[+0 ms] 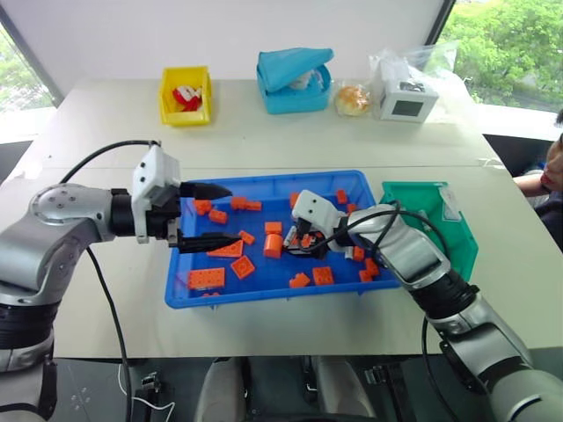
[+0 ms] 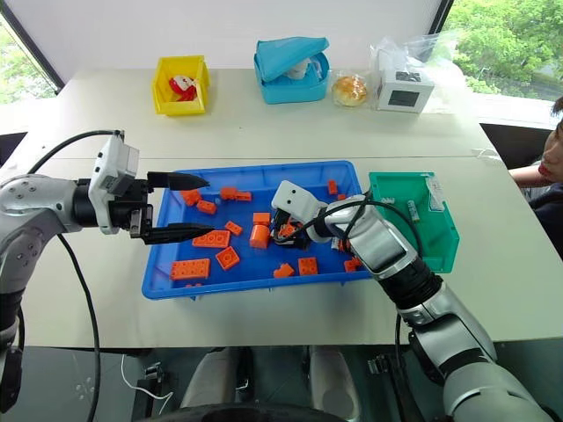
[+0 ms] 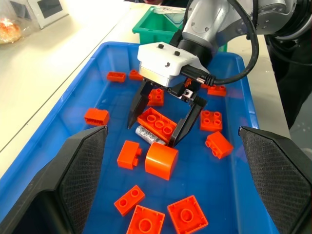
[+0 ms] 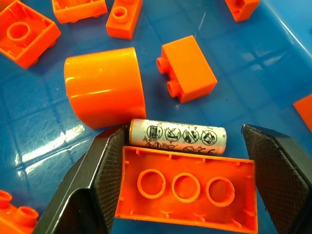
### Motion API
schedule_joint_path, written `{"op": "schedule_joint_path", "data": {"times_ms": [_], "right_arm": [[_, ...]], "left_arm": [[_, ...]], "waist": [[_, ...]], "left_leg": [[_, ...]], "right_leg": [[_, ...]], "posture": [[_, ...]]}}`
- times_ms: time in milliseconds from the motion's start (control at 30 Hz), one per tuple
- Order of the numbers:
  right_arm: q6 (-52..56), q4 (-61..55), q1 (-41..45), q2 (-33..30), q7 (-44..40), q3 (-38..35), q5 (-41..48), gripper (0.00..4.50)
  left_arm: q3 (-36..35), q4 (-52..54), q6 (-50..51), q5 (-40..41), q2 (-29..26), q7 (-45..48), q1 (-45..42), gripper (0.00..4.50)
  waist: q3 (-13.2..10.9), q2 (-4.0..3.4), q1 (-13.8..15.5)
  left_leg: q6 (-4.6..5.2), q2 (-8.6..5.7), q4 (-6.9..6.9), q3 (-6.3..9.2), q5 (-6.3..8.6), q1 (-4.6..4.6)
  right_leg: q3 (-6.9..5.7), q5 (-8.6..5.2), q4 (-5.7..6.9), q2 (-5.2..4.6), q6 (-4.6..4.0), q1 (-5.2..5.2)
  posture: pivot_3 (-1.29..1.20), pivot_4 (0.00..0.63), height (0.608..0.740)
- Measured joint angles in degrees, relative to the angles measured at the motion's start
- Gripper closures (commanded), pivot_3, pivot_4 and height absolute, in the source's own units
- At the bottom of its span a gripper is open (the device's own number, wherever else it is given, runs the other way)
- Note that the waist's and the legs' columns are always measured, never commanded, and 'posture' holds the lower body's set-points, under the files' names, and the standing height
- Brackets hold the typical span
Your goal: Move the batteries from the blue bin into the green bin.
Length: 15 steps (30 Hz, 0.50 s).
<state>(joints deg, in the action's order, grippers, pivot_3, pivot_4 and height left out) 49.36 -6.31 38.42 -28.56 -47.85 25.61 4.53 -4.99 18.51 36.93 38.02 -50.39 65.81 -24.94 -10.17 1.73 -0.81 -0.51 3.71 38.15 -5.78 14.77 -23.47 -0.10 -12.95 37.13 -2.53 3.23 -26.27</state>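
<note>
Long orange brick [image 4: 187,194] is held between right gripper [image 4: 187,161] jaws, against battery [image 4: 178,136] | clear brick first, pinch battery alone | left gripper [image 1: 215,216] spread, idle.

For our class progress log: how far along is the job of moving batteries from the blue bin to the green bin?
Done: the green bin seems to hold a battery or two already. In hand: the right gripper holds a long orange brick beside a battery in the blue bin. Left: grip the battery, lift, drop it in.
</note>
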Motion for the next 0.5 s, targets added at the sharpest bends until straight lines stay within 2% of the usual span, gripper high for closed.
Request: {"op": "schedule_joint_path", "data": {"times_ms": [167,367,433,467,500], "right_arm": [[5.1,-3.3,0.0,-2.5,-0.5,-4.1,2.6,1.36],[4.2,-5.3,-2.2,-7.6,-1.3,-4.0,2.8,1.36],[3.8,-5.3,-2.2,-8.1,-1.5,-4.0,2.9,0.33],[3.5,-5.2,-2.2,-8.1,-1.5,-3.9,2.8,0.02],[2.9,-5.0,-2.2,-8.1,-1.4,-3.7,2.5,0.02]], "left_arm": [[2.6,-1.2,-1.5,-1.3,2.2,0.6,-0.3,0.0],[4.2,-3.0,-2.7,-2.3,3.6,0.9,-2.6,0.0],[4.2,-3.3,-2.7,-2.5,3.6,1.3,-2.8,0.0],[4.2,-3.3,-2.7,-2.5,3.6,1.4,-2.8,0.0],[4.2,-3.3,-2.7,-2.5,3.6,1.5,-2.8,0.0]], "waist": [[0.0,0.01,0.1],[0.0,0.01,0.0],[0.0,0.02,-0.2],[0.0,0.02,-0.1],[0.0,0.01,-0.1]], "left_leg": [[0.0,-0.01,0.01,-0.01,0.0,-0.02],[0.01,-0.01,0.0,0.01,0.0,-0.02],[0.01,-0.01,0.0,0.02,0.0,-0.01],[0.01,0.0,0.0,0.02,0.0,-0.01],[0.01,0.0,0.0,0.03,0.0,-0.01]], "right_leg": [[0.0,0.0,-0.01,-0.01,0.0,-0.01],[0.0,0.0,-0.02,0.01,0.01,-0.02],[0.01,0.0,-0.02,0.02,0.01,-0.02],[0.0,0.0,-0.01,0.02,0.0,-0.02],[0.0,0.0,-0.01,0.03,0.01,-0.02]], "posture": [[0.0,0.15,0.736],[0.0,0.15,0.736],[0.0,0.15,0.736],[0.0,0.15,0.736],[0.0,0.15,0.736]]}}
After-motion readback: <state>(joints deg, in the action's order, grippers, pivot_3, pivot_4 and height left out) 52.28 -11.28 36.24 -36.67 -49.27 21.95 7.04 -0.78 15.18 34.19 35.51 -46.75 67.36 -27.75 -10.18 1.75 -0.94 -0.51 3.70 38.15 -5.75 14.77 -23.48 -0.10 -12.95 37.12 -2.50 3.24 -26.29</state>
